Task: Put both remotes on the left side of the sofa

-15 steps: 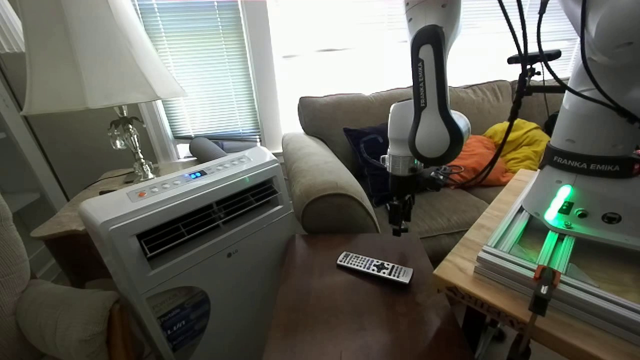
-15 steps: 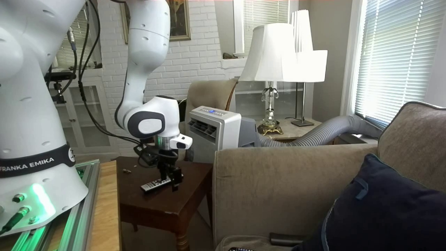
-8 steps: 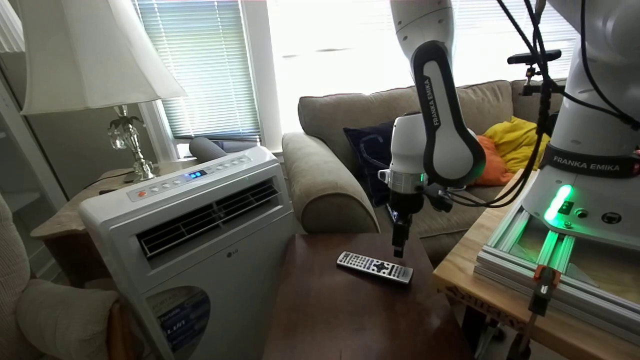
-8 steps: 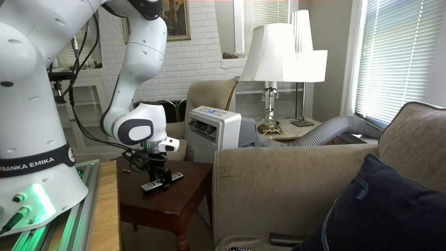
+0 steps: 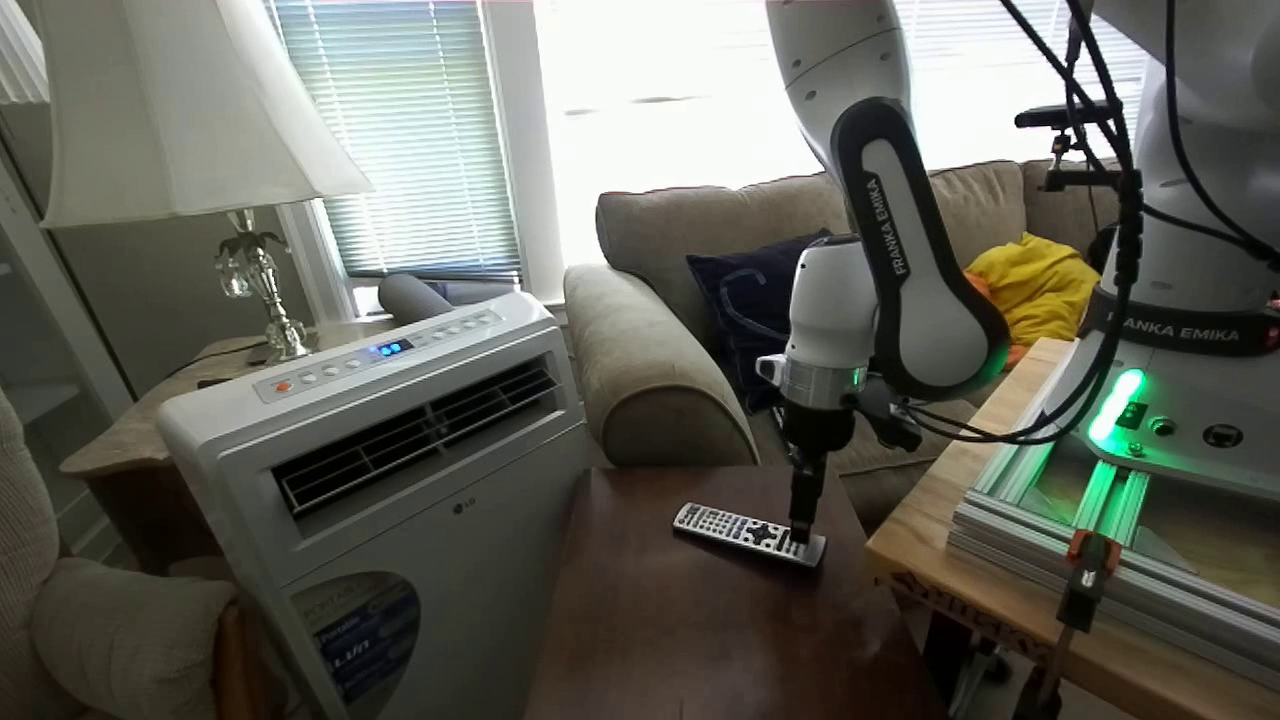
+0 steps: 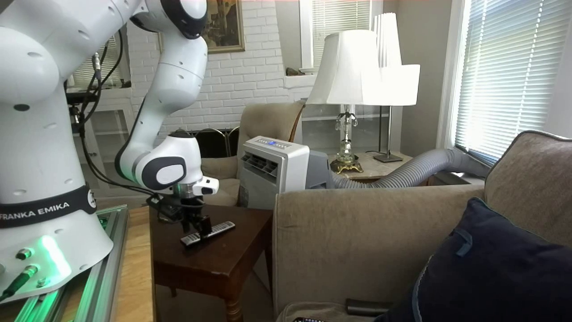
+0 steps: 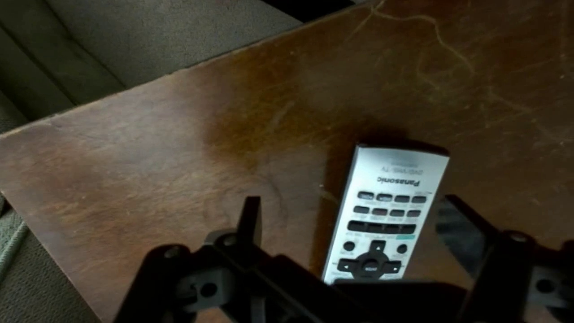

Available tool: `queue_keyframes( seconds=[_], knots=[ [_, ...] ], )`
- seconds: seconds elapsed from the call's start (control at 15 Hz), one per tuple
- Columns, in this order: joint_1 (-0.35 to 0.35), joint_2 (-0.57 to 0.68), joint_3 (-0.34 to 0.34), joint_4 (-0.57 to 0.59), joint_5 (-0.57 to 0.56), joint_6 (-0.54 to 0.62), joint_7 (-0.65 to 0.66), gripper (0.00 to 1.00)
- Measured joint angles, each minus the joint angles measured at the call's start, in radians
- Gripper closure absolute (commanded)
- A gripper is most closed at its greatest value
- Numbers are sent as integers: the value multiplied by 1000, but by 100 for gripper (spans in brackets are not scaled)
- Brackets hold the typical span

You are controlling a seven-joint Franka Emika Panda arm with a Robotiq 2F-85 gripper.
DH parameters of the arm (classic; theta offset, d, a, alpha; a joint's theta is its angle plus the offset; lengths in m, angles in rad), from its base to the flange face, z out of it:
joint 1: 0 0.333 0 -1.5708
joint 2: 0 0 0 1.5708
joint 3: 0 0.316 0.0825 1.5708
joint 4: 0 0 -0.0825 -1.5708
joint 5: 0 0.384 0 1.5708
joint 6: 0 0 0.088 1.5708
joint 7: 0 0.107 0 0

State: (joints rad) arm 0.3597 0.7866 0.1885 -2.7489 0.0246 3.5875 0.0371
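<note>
A silver-faced remote (image 5: 730,524) with dark buttons lies flat on the dark wooden table (image 5: 650,630). My gripper (image 7: 351,197) is low over one end of it, open. In the wrist view the remote (image 7: 389,215) runs between the two spread fingers, with a gap on each side, nearer the right one. The gripper (image 6: 195,231) hides part of the remote in both exterior views. At the bottom edge of an exterior view, another remote (image 6: 308,319) with small buttons is mostly cut off on the seat of the olive-grey sofa (image 6: 375,241).
The sofa's padded arm (image 5: 665,385) rises right beside the table. A navy cushion (image 6: 496,259) leans on the seat, near a black bar-like object (image 6: 367,307). A white air conditioner (image 5: 440,500) stands against the table's side. The robot's wooden bench (image 5: 950,500) borders the opposite side.
The arm has come down and back toward its base, bringing the gripper from above the sofa-side table edge to the remote's end. The jaws stay open and the remote has not moved.
</note>
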Motion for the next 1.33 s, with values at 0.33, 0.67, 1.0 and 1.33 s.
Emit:
queue_keyframes(
  seconds=[0.33,0.67,1.0,1.33],
  knots=[
    [45,1,6,0,30,30,13,50],
    [83,1,10,0,64,40,20,84],
    [86,-1,10,0,72,43,35,59],
    [48,-17,10,7,72,41,53,26]
  ],
)
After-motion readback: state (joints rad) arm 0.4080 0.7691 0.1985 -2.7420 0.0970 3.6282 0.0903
